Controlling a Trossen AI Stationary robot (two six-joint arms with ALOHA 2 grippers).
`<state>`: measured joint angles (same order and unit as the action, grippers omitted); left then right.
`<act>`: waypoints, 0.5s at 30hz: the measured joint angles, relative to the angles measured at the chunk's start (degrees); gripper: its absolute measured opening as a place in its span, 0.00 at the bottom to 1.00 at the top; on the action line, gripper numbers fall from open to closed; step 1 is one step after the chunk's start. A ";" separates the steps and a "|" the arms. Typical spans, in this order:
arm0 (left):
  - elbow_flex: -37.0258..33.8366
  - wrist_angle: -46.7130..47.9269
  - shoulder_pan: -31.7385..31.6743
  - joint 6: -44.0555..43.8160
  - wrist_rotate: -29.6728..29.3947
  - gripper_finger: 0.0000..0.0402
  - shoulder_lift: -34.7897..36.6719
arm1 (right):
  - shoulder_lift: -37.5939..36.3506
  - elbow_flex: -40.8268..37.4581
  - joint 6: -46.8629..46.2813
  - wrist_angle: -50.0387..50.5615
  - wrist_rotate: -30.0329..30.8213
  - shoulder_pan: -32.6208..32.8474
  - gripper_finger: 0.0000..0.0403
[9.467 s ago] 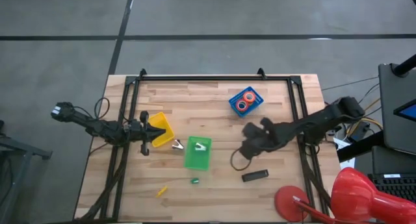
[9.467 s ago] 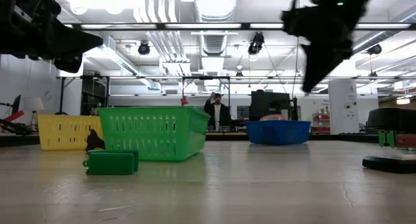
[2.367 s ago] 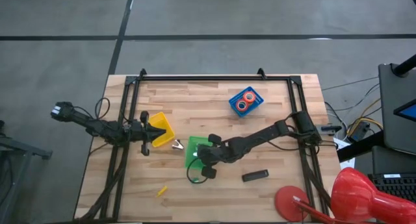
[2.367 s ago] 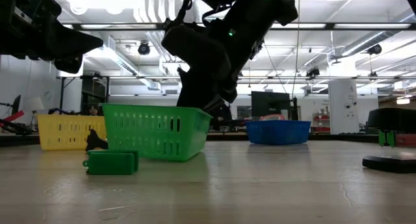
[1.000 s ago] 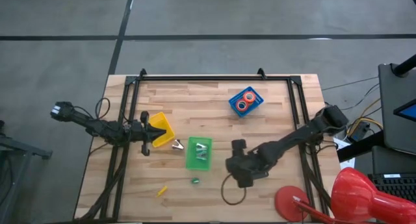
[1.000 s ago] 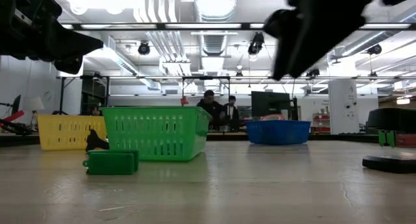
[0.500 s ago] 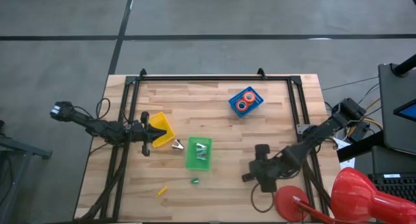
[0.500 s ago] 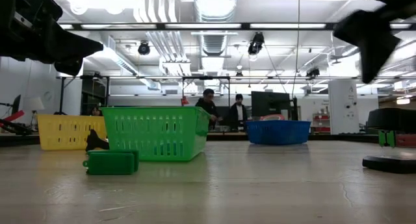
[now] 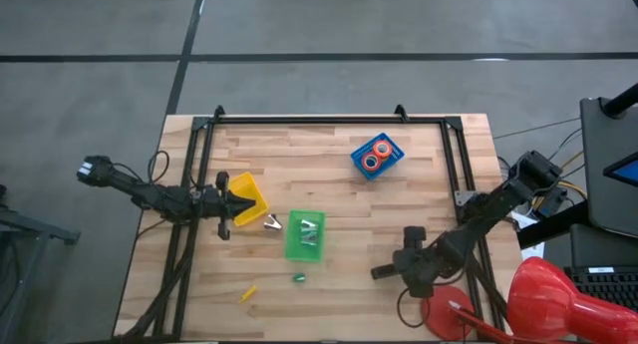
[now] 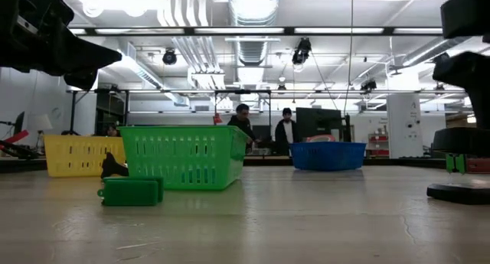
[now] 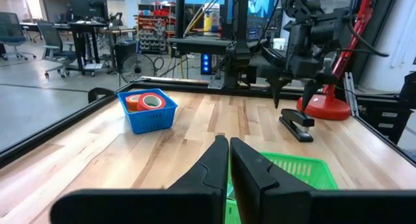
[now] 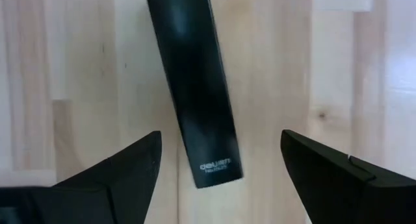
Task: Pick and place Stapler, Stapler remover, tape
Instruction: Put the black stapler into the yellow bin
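Stapler: flat on the table, near the red lamp base.
Right gripper: spread wide above it, empty.
Advice: centre across the bar's width, then descend.
Left gripper: closed, parked by the yellow bin.

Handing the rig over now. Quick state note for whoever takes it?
Right gripper: open, over the stapler, not gripping yet.
Left gripper: shut, waiting by the yellow basket.
Two tape rolls sit in the blue basket; metal pieces lie in the green basket.
Left: stapler on the table, small green item, a metal piece beside the yellow basket.
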<state>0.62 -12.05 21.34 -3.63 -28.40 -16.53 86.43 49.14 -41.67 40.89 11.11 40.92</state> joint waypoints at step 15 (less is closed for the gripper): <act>0.00 0.30 0.02 0.01 0.02 0.05 -0.11 | 5.90 -2.10 0.07 -8.32 -2.60 0.09 0.66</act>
<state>0.62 -11.75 21.36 -3.62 -28.38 -16.64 92.32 47.05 -41.61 32.57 8.51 41.01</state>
